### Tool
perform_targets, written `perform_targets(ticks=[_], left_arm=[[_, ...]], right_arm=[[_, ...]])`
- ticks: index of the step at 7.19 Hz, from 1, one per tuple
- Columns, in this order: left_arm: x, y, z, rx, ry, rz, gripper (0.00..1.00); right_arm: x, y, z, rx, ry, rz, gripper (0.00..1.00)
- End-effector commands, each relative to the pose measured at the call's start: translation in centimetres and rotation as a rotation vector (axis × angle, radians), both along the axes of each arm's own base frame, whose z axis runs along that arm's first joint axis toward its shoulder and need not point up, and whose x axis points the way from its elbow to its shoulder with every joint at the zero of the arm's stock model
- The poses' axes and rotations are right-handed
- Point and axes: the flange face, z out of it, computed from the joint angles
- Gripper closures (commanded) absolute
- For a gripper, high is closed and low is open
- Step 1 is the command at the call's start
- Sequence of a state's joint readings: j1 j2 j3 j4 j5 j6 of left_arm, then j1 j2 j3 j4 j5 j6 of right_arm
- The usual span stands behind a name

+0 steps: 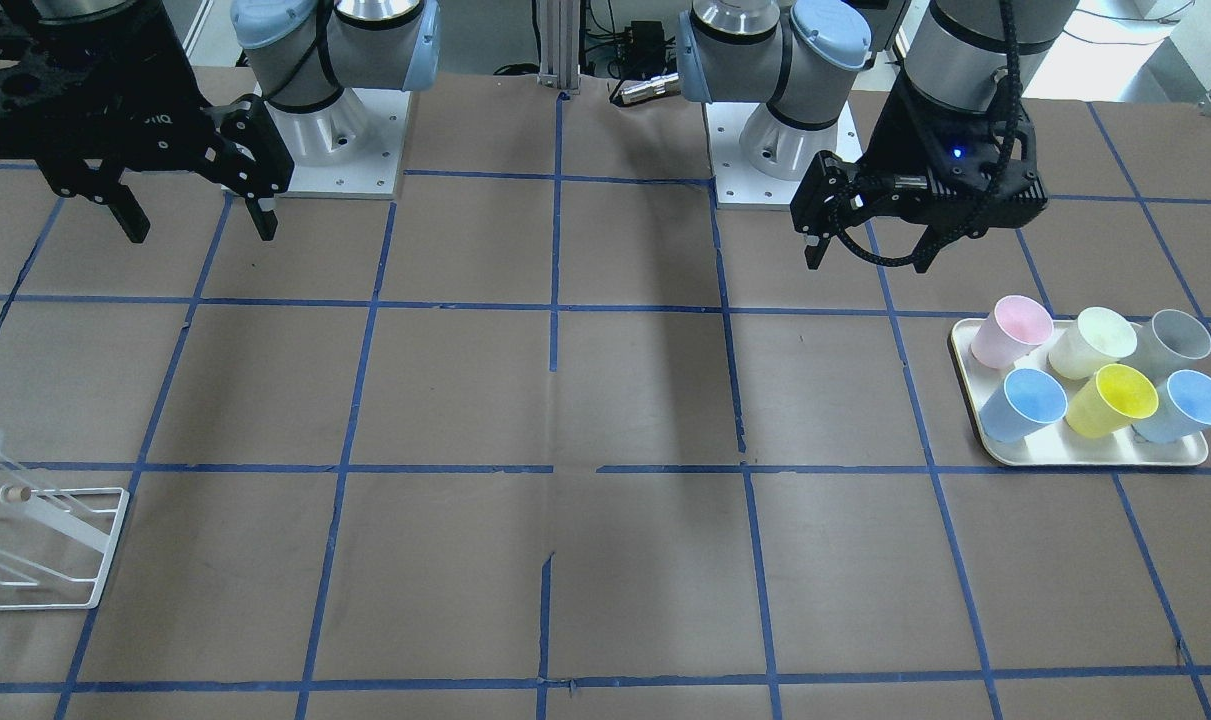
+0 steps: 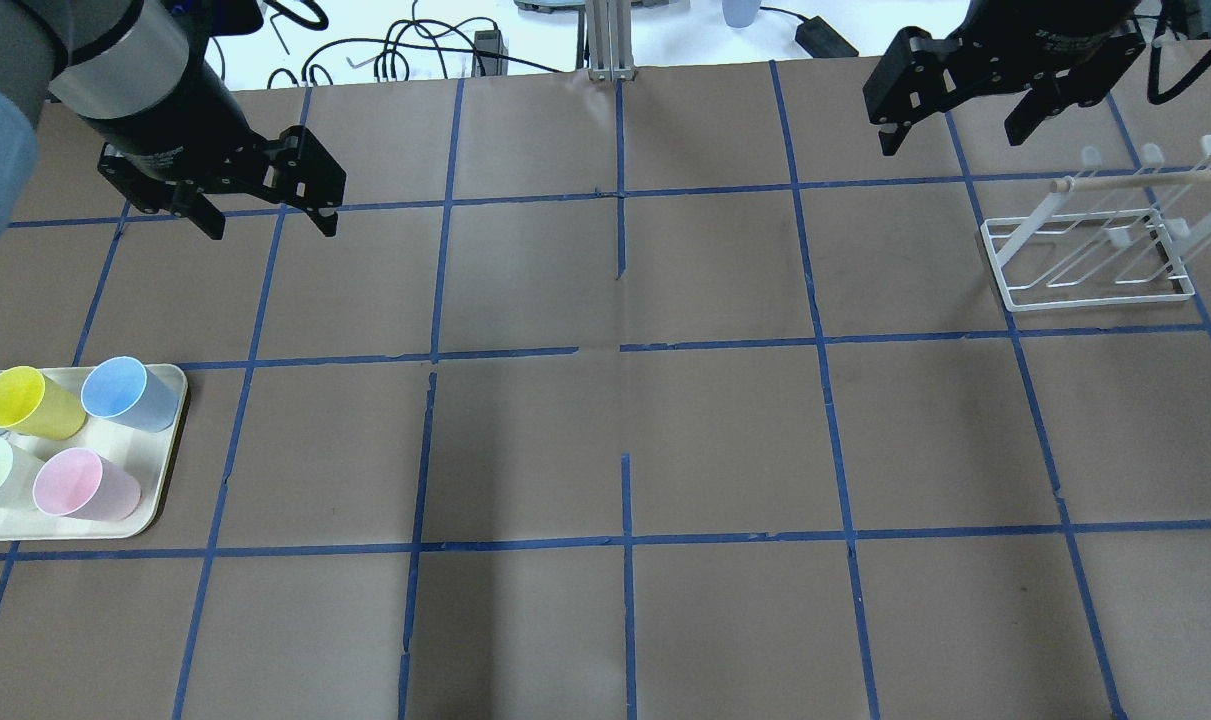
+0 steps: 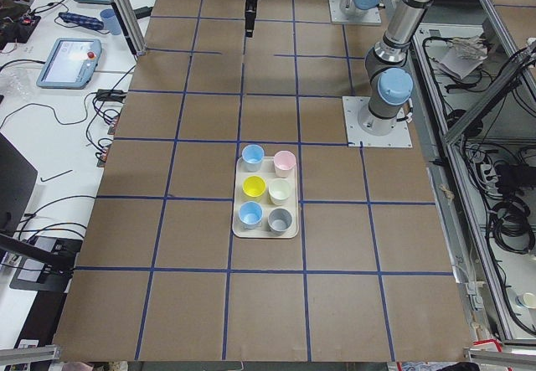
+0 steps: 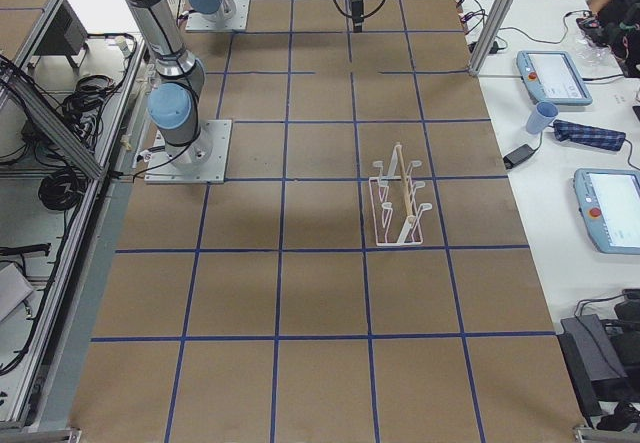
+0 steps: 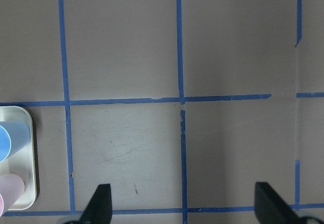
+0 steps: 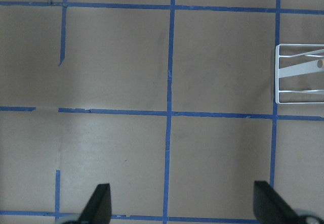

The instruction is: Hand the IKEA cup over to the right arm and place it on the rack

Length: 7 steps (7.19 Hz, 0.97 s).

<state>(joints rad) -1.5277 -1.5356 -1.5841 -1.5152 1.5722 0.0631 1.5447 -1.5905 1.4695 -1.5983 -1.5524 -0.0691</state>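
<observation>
Tumbler of pale sky-blue matte plastic [image 1: 1183, 408] stood upright, to the side of and lower than the black two-finger left gripper [image 1: 865, 262], whose jaws were apart.

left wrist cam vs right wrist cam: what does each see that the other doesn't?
Left wrist only: a corner of the tray at the view's left edge, holding a blue cup and a pink cup. Right wrist only: one end of the white rack at the view's right edge. Both: the brown table with its blue tape grid, and that arm's own gripper open above it, left gripper and right gripper.
</observation>
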Motion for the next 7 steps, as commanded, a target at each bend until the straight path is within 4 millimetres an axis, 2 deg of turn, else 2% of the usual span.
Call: perform_targets(ticks=[1,2,3,5,6,7], left_arm=[[0.8,0.9,-0.3,0.031,0.007,0.004,0.00],[2.4,0.7,-1.4,0.046,0.011,-0.026,0.00],[5.1,0.1,-1.5,0.045,0.003,-0.022,0.00],[12.4,-0.9,-2.7,0.070,0.006,0.003,0.00],[17.6,-1.0,-3.7,0.085,0.010,-0.100,0.00],[23.1,-1.2,-4.5,0.080,0.011,-0.068,0.00]], right_arm=[[0.0,0.0,-0.1,0.001,0.000,0.000,0.00],[0.0,0.0,0.0,0.000,0.000,0.000,0.00],[0.0,0.0,0.0,0.000,0.000,0.000,0.00],[0.0,0.0,0.0,0.000,0.000,0.000,0.00],[0.0,0.0,-0.1,0.001,0.000,0.000,0.00],[0.0,0.0,0.0,0.000,0.000,0.000,0.00]])
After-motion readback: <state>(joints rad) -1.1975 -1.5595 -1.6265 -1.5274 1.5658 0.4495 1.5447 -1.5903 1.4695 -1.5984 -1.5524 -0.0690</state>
